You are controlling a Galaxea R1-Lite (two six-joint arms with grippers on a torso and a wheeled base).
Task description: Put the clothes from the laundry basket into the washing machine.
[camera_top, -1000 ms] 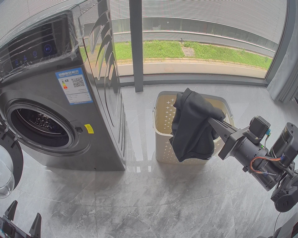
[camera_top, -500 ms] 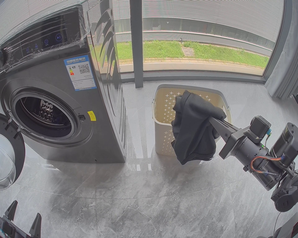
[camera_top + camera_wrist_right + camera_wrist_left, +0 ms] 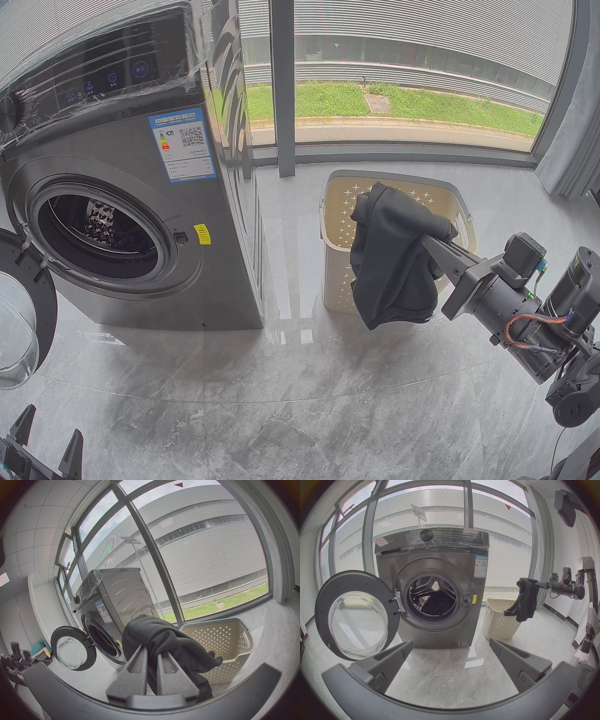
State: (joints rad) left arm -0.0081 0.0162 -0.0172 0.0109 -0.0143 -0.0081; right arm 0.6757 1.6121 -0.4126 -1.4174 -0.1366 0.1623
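Observation:
A black garment (image 3: 390, 256) hangs in the air in front of the cream laundry basket (image 3: 334, 275), covering part of its near rim. My right gripper (image 3: 431, 244) is shut on the garment's upper fold; the right wrist view has the cloth (image 3: 162, 636) bunched around the closed fingers (image 3: 137, 667). The grey washing machine (image 3: 156, 206) stands left of the basket, its round door (image 3: 25, 312) swung open. Dark clothing (image 3: 434, 602) lies inside the drum. My left gripper (image 3: 47, 437) is open and well above the floor, facing the machine.
Behind the basket a window post (image 3: 284, 87) meets the glass wall. A grey curtain (image 3: 572, 125) hangs at the far right. Open marble floor (image 3: 281, 387) lies between me, the machine and the basket.
The head camera has shifted, so machine and basket sit further right in the picture. My right gripper still holds the black garment in the same pose. The left gripper has moved along with me.

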